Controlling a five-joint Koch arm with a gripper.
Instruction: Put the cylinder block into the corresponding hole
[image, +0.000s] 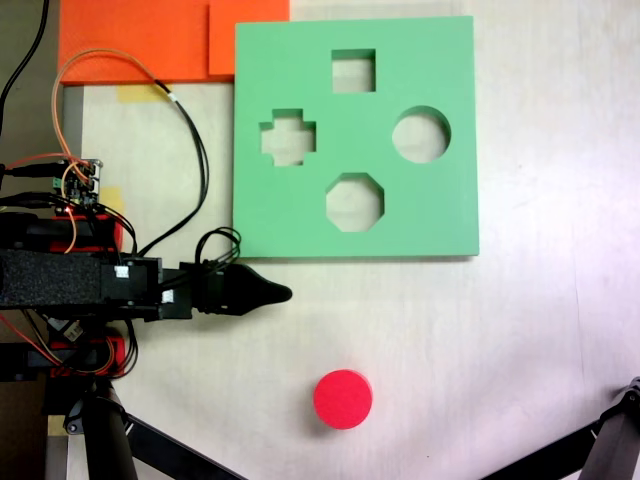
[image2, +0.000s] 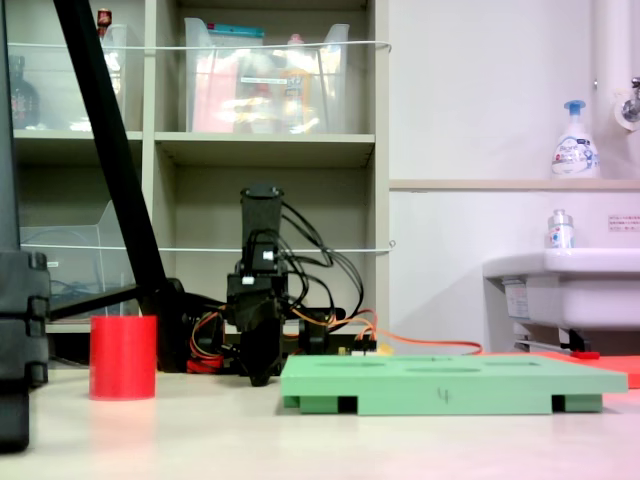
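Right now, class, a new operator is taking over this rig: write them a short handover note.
Gripper: jaws look closed and empty, pointing toward the first exterior view's right, just below the green board.
Red cylinder block: upright on the table, away from the gripper and the board.
Round hole: empty, at the board's right side in the first exterior view.
Done: nothing.
Left: grasp the cylinder, carry it to the round hole, seat it.
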